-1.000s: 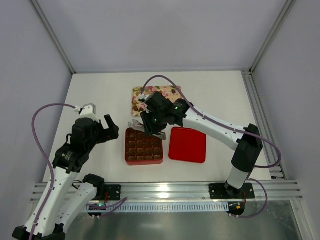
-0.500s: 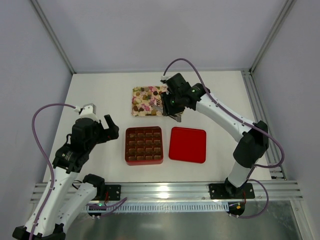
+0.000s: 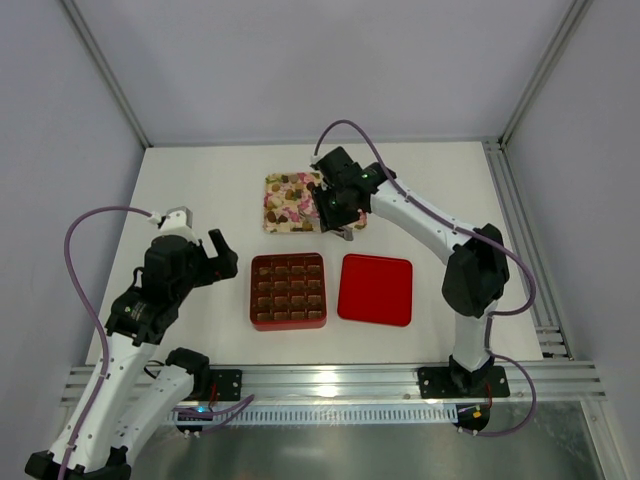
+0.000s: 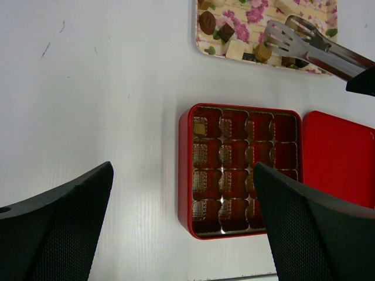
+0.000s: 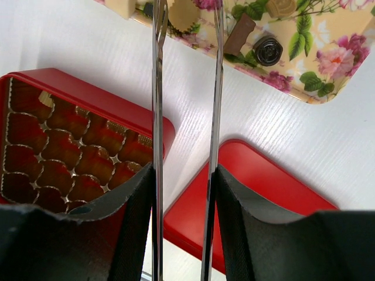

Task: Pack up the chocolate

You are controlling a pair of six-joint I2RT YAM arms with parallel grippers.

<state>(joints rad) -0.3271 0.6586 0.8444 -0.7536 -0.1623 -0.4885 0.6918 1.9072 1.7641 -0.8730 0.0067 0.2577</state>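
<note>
1. The right jaws are squeezing a pair of tongs (image 4: pixel 319 51). The tong tips stand apart over the tray (image 5: pixel 343 41), right by a tan piece (image 4: pixel 262 51). It is hard to tell if they touch it.
2. The left jaws are wide open and hold nothing. They hang over the bench (image 4: pixel 117 88), left of the box (image 4: pixel 186 170).
3. Most of the chocolate (image 4: pixel 207 21) lies on the tray. One packed piece (image 4: pixel 200 126) sits in a corner cup of the box.
4. The tong tips look broad and slotted. A small piece could slip out on the way and land on the bench or the lid (image 4: pixel 340 158). The tips could also bump the pieces close by and push them around.
5. There is one box, one lid, one tray and one pair of tongs. The box has sixteen cups, and only one looks filled. At least five pieces show on the tray. Some are hidden, so the full count cannot be told.
</note>
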